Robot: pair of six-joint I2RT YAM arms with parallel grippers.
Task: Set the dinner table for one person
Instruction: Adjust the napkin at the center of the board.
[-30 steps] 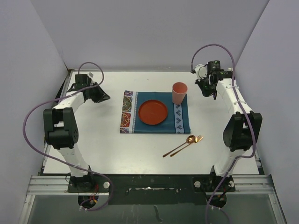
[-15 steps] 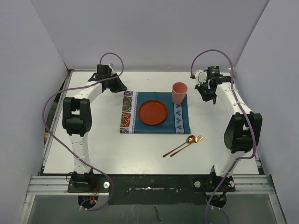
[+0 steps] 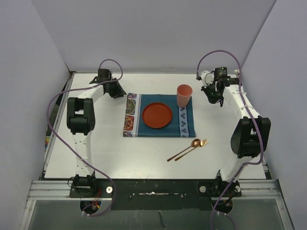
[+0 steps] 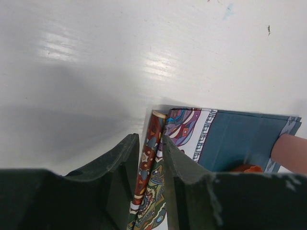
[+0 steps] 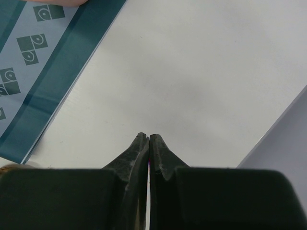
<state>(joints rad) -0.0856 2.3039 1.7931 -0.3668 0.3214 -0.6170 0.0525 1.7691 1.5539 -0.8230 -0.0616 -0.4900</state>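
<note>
Left hand [image 4: 148, 140] covers placemat [image 4: 235, 139] edge; plate [image 4: 244, 168] & cup [image 4: 290, 153] partly hidden.

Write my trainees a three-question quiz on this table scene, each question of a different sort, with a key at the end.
1. True or false: the orange plate sits on the teal placemat.
2. Where do the spoon and fork lie?
A. on the plate
B. on the bare dinner table, off the placemat's near right corner
C. on the placemat
3. Fill in: the right gripper hangs over bare table with its jaws ____.

Key: 1 true; 2 B; 3 shut.
</note>
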